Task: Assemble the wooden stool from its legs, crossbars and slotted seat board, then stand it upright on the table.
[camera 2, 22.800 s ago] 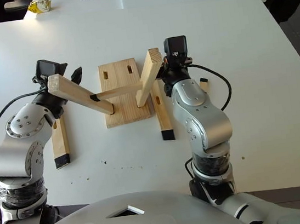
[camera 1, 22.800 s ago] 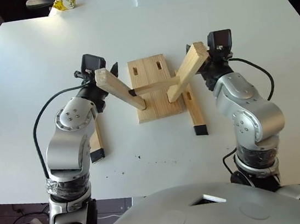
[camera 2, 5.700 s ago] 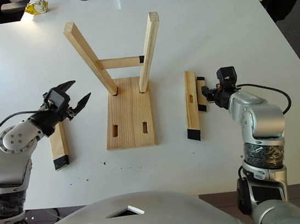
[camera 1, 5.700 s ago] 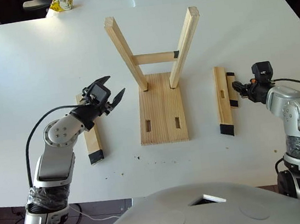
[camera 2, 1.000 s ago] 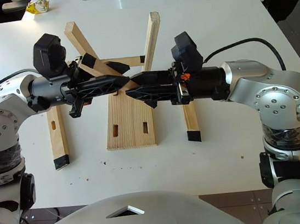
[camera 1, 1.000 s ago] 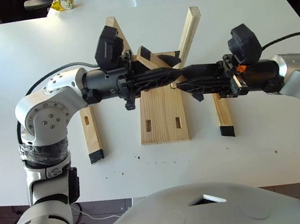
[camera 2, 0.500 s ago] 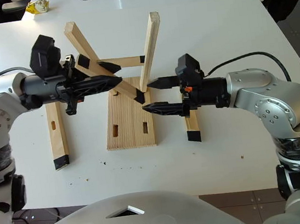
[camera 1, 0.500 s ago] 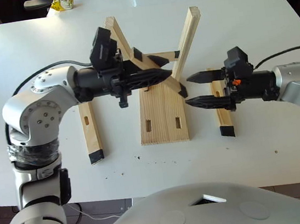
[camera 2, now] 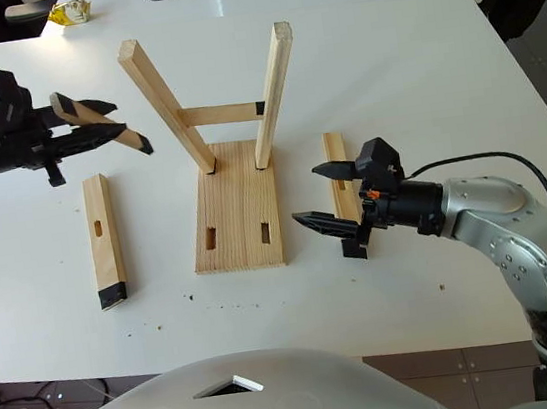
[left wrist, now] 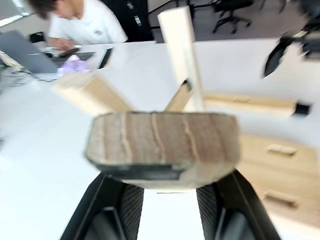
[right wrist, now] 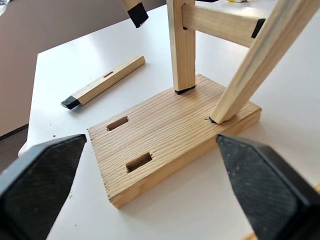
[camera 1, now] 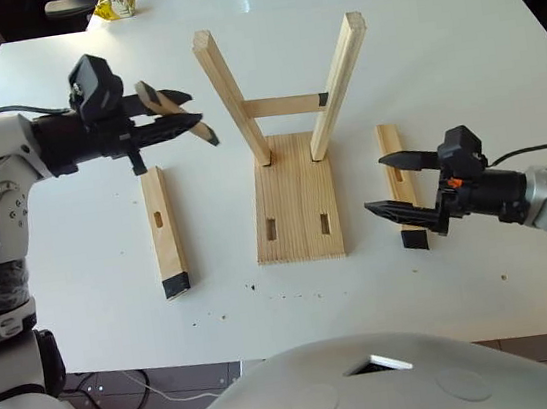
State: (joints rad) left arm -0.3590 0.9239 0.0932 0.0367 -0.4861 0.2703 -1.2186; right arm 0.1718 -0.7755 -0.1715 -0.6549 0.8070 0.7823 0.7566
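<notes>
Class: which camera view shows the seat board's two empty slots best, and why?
The right wrist view: the empty slots in the seat board lie close and unobstructed. Both eye views show them small from above; the left wrist view shows them farther off.

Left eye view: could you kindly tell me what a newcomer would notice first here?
In the middle of the table, two legs stand tilted apart in the seat board, joined by a crossbar. The left gripper holds a short wooden bar in the air over the table's left side. The right gripper hangs open near a loose leg lying right of the board.
</notes>
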